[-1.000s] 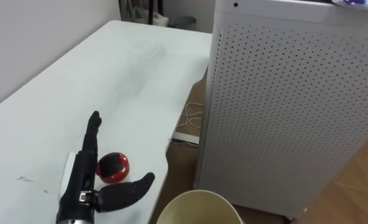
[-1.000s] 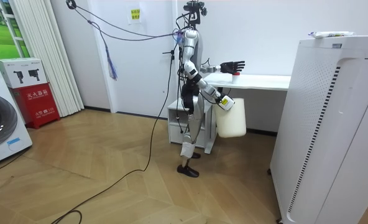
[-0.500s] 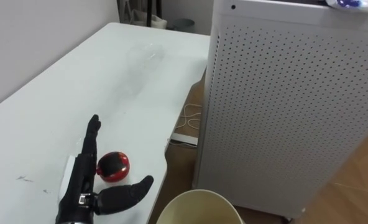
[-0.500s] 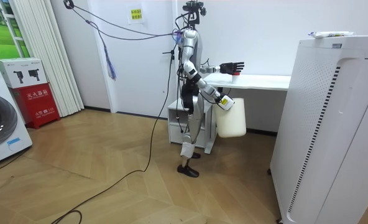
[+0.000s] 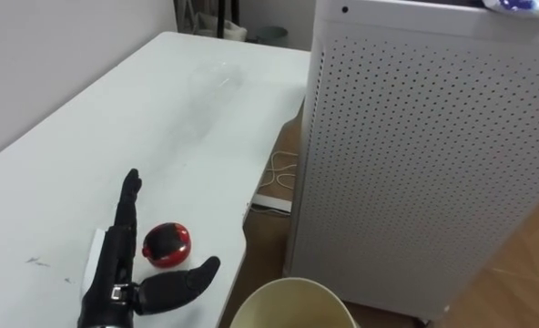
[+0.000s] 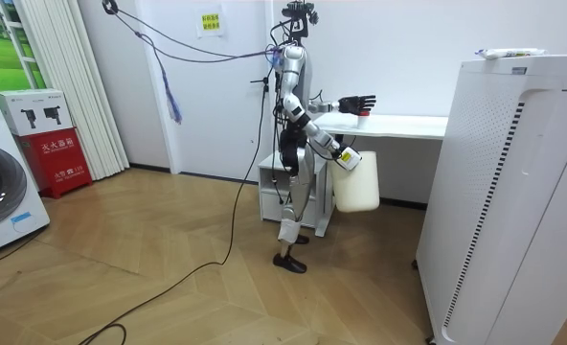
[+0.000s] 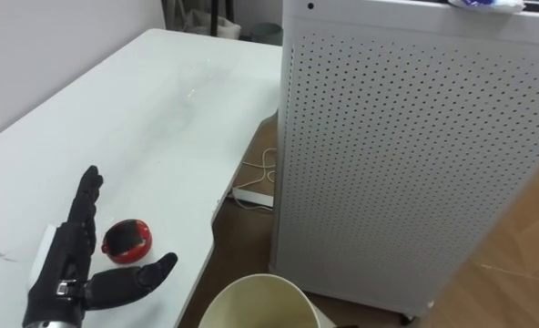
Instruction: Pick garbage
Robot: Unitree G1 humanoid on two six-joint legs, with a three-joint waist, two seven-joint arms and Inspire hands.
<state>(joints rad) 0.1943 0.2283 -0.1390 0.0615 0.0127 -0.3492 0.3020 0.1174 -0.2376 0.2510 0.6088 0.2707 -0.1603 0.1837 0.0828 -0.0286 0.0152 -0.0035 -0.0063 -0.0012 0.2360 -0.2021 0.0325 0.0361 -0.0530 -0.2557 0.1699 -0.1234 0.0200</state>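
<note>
Garbage on the desk looks to be one small red ball with a dark patch on top, lying near the desk's front edge. The robot stands at that end of the desk with its left hand laid out beside the ball. The fingers are straight and spread along one side and the thumb is stretched out below, so the ball sits in the open crook between them. Whether any part of the hand touches it, I can't tell. Nothing is gripped in the left hand yet.

I'd judge this to be the reach just before the grasp. The next move calls for the thumb and fingers to close round the ball without nudging it off the edge. Then it needs a short carry to the cream bin, which hangs by the robot's right hand just below the desk edge. How that hand holds the bin I can't tell from across the room.

Farther up the desk lies a faint clear shape, perhaps a plastic bottle; it is hard to make out. Something blue and white lies on top of the perforated white cabinet and is cut off.
</note>
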